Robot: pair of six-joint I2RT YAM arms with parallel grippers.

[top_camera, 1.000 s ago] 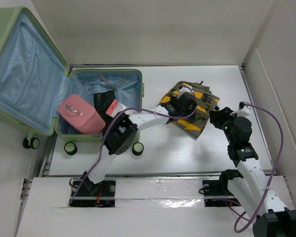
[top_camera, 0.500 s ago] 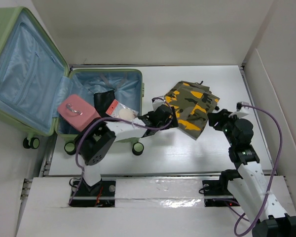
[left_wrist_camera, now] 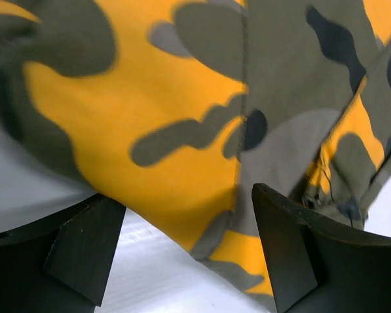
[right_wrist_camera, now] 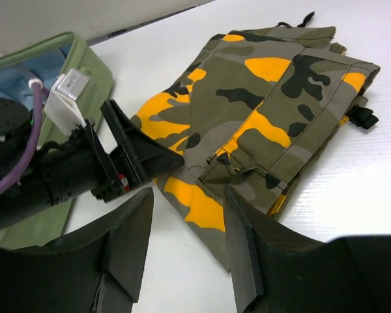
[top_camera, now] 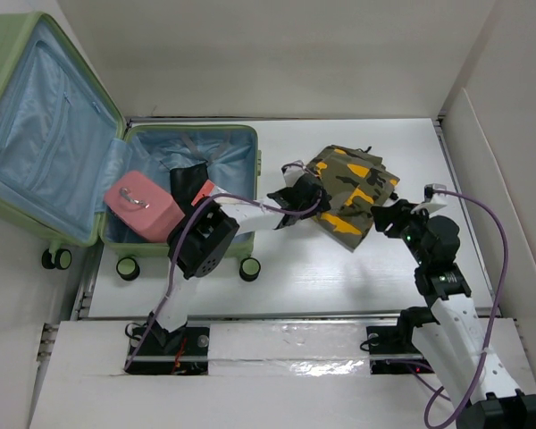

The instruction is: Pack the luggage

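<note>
At 10 o'clock on the table, the luggage (top_camera: 189,130) lies open with its lid thrown back. The camouflage bag (top_camera: 353,192) stays outside it, toward 2 o'clock. The pink pouch (top_camera: 147,207) sits in the case. The left gripper (top_camera: 302,192), drawn back 0.5 s ago, has returned to the bag's 9 o'clock edge, jaws wide and gripping nothing. The right gripper (right_wrist_camera: 186,248) waits at the bag's 4 o'clock, spread and empty. A fresh grasp looks due.

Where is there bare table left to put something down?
Bare table lies between the camouflage bag and the arm bases, and beyond the bag toward the wall. Crowded where the left gripper and right gripper flank the bag.
</note>
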